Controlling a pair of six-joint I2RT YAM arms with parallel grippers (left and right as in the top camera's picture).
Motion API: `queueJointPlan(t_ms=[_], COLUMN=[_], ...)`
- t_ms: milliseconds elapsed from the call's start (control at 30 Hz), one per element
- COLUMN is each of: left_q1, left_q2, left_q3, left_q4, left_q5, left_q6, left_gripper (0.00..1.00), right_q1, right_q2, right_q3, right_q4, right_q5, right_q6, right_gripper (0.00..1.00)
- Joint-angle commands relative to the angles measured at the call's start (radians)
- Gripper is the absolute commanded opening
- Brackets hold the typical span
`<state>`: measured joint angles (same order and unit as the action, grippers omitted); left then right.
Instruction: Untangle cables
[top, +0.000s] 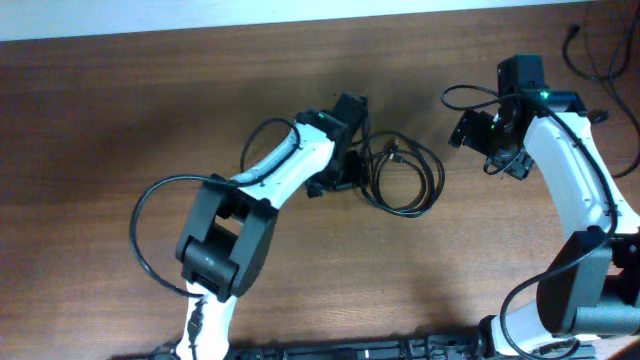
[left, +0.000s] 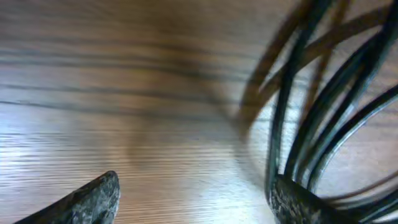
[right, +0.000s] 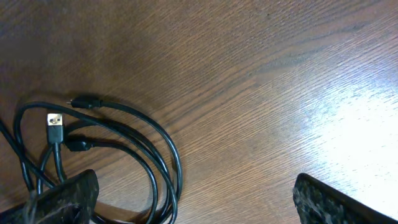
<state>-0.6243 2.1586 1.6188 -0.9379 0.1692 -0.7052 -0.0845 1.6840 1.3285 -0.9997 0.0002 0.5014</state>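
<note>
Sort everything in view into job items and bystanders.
Job: tangled cables; left claw, open beside them; right claw, open nearby.
Bystanders: left arm's own wire loop; wooden table.

**Robotics lab bench, seen from above**

It's a lab-style work setup. A brown wood-grain table (top: 120, 120) fills the overhead view. Two white-and-black robot arms come up from the 6 o'clock edge: the left arm (top: 270, 175) reaches toward centre, and the right arm (top: 575, 180) stands at 3 o'clock. A dark rail (top: 400, 350) lines 6 o'clock. Thin black cables (top: 405, 180) lie coiled at centre, and loose cords (top: 574, 35) trail off at 2 o'clock.
</note>
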Motion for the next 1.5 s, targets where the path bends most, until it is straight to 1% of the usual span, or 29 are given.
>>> queueJointPlan(t_ms=[0, 33, 67, 200, 233, 267, 300, 333, 433, 500, 533, 633, 767, 800, 833, 867, 900, 933, 1000, 1067, 1167, 1233, 1267, 1300, 1333, 1367, 1400, 1433, 1467], left_q1=[-0.026, -0.026, -0.026, 0.017, 0.051, 0.068, 0.079, 0.079, 0.079, 0.079, 0.079, 0.079, 0.079, 0.079, 0.084, 0.098, 0.122, 0.155, 0.256, 0.38, 0.523, 0.582, 0.615, 0.637, 0.67, 0.713, 0.726, 0.727, 0.709], left_q2=[0.031, 0.038, 0.04, 0.04, 0.04, 0.04, 0.04, 0.04, 0.04, 0.04, 0.04, 0.04, 0.04, 0.04, 0.04, 0.039, 0.038, 0.036, 0.029, -0.013, -0.142, -0.237, -0.312, -0.364, -0.411, -0.452, -0.46, -0.46, -0.456], left_q3=[-0.008, -0.008, -0.008, -0.007, -0.007, -0.007, -0.007, -0.007, -0.007, -0.007, -0.007, -0.007, -0.007, -0.007, -0.003, 0.013, 0.042, 0.078, 0.164, 0.225, 0.228, 0.228, 0.228, 0.228, 0.228, 0.228, 0.228, 0.228, 0.228], left_q4=[0.037, 0.04, 0.039, 0.021, 0.018, 0.019, 0.019, 0.021, 0.021, 0.021, 0.022, 0.021, 0.021, 0.02, 0.019, -0.003, -0.043, -0.084, -0.206, -0.316, -0.323, -0.314, -0.301, -0.295, -0.282, -0.27, -0.271, -0.271, -0.25], left_q5=[0.044, 0.044, 0.044, 0.041, 0.051, 0.052, 0.051, 0.036, 0.02, 0.017, 0.017, 0.018, 0.019, 0.021, 0.035, 0.037, 0.033, 0.03, -0.069, -0.222, -0.238, -0.238, -0.258, -0.301, -0.333, -0.3, -0.254, -0.181, -0.018], left_q6=[-0.012, -0.013, -0.013, -0.017, -0.017, -0.017, -0.017, -0.017, -0.017, -0.017, -0.017, -0.017, -0.017, -0.017, -0.016, -0.016, -0.015, 0.011, 0.014, 0.014, 0.027, 0.083, 0.127, 0.126, 0.125, 0.122, 0.123, 0.124, 0.228], left_gripper=[0.77, 0.74, 0.61, 0.56, 0.51, 0.28, 0.13, 0.0, 0.0, 0.0, 0.0, 0.0, 0.0, 0.0, 0.0, 0.0, 0.0, 0.0, 0.0, 0.0, 0.0, 0.0, 0.0, 0.0, 0.0, 0.0, 0.0, 0.0, 0.0], right_q1=[0.005, 0.005, 0.005, 0.006, 0.006, 0.012, 0.022, 0.058, 0.149, 0.269, 0.328, 0.392, 0.394, 0.394, 0.389, 0.385, 0.38, 0.37, 0.313, 0.198, 0.101, 0.091, 0.092, 0.092, 0.092, 0.092, 0.094, 0.105, 0.143], right_q2=[0.006, 0.006, 0.006, 0.007, 0.007, 0.007, 0.008, 0.007, 0.008, 0.008, 0.012, 0.093, 0.208, 0.24, 0.253, 0.253, 0.253, 0.253, 0.243, 0.177, 0.127, 0.127, 0.127, 0.127, 0.128, 0.128, 0.128, 0.128, 0.129], right_q3=[-0.001, -0.001, -0.001, -0.001, -0.005, -0.015, -0.032, -0.094, -0.196, -0.262, -0.272, -0.272, -0.272, -0.272, -0.272, -0.272, -0.272, -0.271, -0.26, -0.249, -0.249, -0.249, -0.249, -0.249, -0.249, -0.249, -0.249, -0.249, -0.249], right_q4=[-0.002, -0.002, -0.002, -0.002, -0.001, 0.011, 0.04, 0.122, 0.251, 0.383, 0.44, 0.55, 0.66, 0.66, 0.66, 0.66, 0.657, 0.653, 0.586, 0.461, 0.419, 0.42, 0.42, 0.42, 0.419, 0.42, 0.42, 0.424, 0.435], right_q5=[0.011, 0.012, 0.012, 0.007, -0.051, -0.135, -0.202, -0.281, -0.346, -0.348, -0.348, -0.348, -0.348, -0.347, -0.348, -0.348, -0.349, -0.361, -0.398, -0.401, -0.395, -0.382, -0.381, -0.381, -0.381, -0.381, -0.383, -0.386, -0.386], right_q6=[0.009, 0.008, 0.009, 0.009, 0.009, 0.008, 0.008, 0.009, 0.008, 0.001, 0.002, 0.006, 0.039, 0.06, 0.073, 0.076, 0.077, 0.077, 0.059, -0.069, -0.109, -0.109, -0.109, -0.109, -0.109, -0.109, -0.108, -0.108, -0.108], right_gripper=[0.99, 0.99, 0.99, 0.99, 0.99, 0.99, 0.96, 0.88, 0.76, 0.61, 0.58, 0.58, 0.58, 0.54, 0.33, 0.16, 0.04, 0.04, 0.04, 0.04, 0.04, 0.08, 0.12, 0.16, 0.31, 0.45, 0.49, 0.5, 0.54])
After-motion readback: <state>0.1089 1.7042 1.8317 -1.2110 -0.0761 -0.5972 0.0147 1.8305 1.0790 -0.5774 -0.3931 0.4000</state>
